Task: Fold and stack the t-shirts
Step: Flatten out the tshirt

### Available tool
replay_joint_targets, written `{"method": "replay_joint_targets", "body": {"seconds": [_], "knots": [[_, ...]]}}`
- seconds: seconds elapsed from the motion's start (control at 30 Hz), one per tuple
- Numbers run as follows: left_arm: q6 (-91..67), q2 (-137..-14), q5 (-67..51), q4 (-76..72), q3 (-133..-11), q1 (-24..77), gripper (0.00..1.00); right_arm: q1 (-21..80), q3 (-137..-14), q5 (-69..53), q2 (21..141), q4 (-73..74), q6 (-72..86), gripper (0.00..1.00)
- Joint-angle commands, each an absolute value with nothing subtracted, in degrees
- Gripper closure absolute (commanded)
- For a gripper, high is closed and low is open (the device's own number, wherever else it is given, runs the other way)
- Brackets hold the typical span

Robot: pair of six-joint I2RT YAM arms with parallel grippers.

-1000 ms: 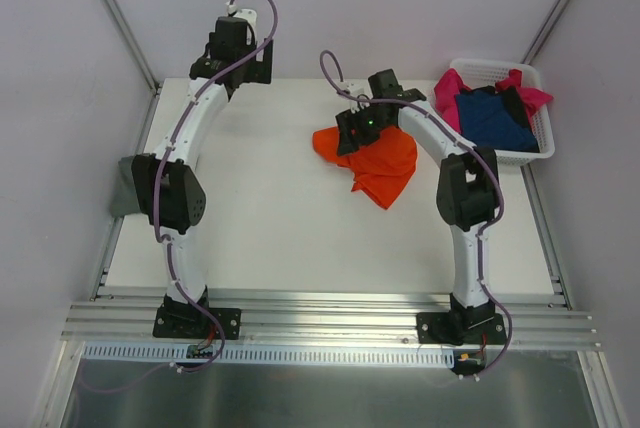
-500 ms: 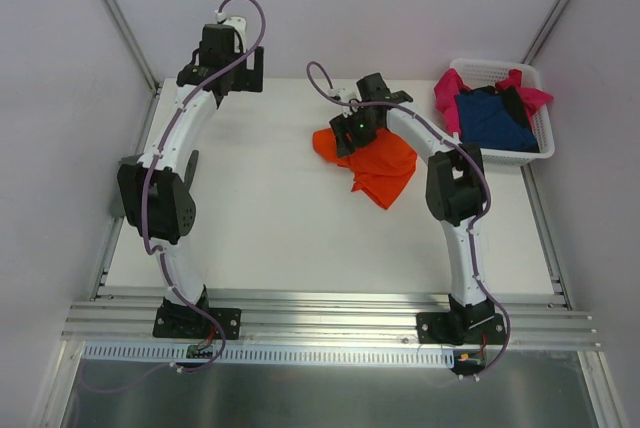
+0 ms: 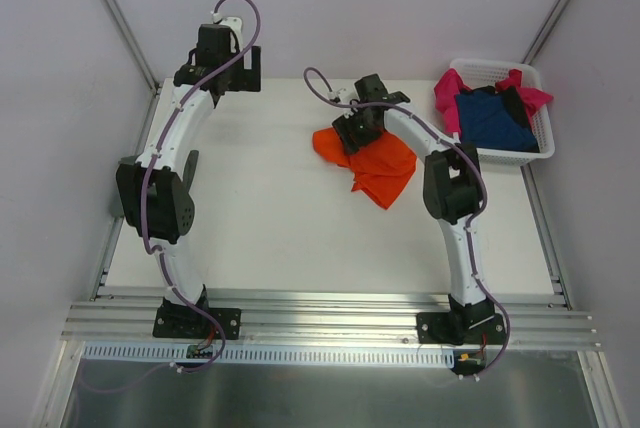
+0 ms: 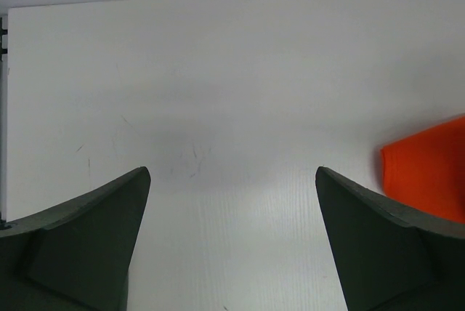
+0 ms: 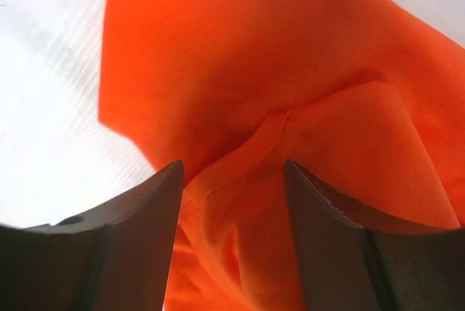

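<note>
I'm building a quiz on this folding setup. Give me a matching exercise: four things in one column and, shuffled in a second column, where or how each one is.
Column one:
1. orange t-shirt
2. navy blue t-shirt
3. left gripper
4. right gripper

Column two:
A. in the white basket
B. open above bare table
C. crumpled on the table
D. open, close over orange cloth

Pairs: 1-C, 2-A, 3-B, 4-D

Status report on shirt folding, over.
Left gripper open over white table. Right gripper open over crumpled bright orange cloth t-shirt. Magenta t-shirt, navy t-shirt in white slatted basket. Nothing blocking.
</note>
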State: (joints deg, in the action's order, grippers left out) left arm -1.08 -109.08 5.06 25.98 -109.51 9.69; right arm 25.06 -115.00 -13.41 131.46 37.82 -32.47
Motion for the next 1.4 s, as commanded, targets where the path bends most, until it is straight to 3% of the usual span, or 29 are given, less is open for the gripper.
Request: {"method": "replay_joint_targets", "body": {"seconds": [0.0, 0.17, 0.27, 0.3, 0.37, 0.6, 0.73, 1.07, 1.17, 1.37], "knots": [[-1.93, -106.26, 4.13, 25.14, -108.9, 9.67, 0.01, 26.02, -117.77, -11.43, 134.29, 37.36, -33.75, 0.4], [-1.85, -106.0, 3.78, 25.14, -108.54, 9.67, 0.01, 26.1, -117.86, -10.11, 135.53, 37.53, -34.45, 0.5], [-1.93, -106.35, 3.34, 25.14, -109.16, 9.67, 0.01, 26.1, -116.99, -8.44, 133.6, 37.71, -34.8, 0.73], [-1.85, -106.61, 3.34, 25.14, -109.51, 9.67, 0.01, 26.1, -116.63, -7.65, 132.38, 37.36, -34.72, 0.86], [-1.5, -106.79, 3.6, 25.14, -110.04, 9.67, 0.01, 26.1, -115.93, -5.72, 128.86, 36.65, -34.54, 1.0], [-5.62, -106.26, 6.68, 25.14, -111.18, 5.63, 0.01, 26.28, -130.07, -10.63, 125.16, 44.38, -30.77, 0.99], [-3.61, -106.26, 7.73, 25.05, -112.06, 3.61, 0.01, 27.33, -131.83, -11.77, 122.44, 43.42, -29.27, 0.99], [-3.08, -106.0, 9.23, 24.96, -114.43, 0.35, 0.01, 30.5, -135.7, -28.74, 117.51, 37.62, -19.08, 0.99], [-3.16, -105.73, 7.92, 25.05, -114.17, 0.35, 0.01, 30.32, -130.19, -27.96, 115.41, 41.03, -25.53, 0.92], [-3.69, -106.61, 6.68, 24.96, -114.43, 0.35, 0.01, 23.05, -109.8, -25.22, 107.15, 50.8, -32.34, 0.98]]}}
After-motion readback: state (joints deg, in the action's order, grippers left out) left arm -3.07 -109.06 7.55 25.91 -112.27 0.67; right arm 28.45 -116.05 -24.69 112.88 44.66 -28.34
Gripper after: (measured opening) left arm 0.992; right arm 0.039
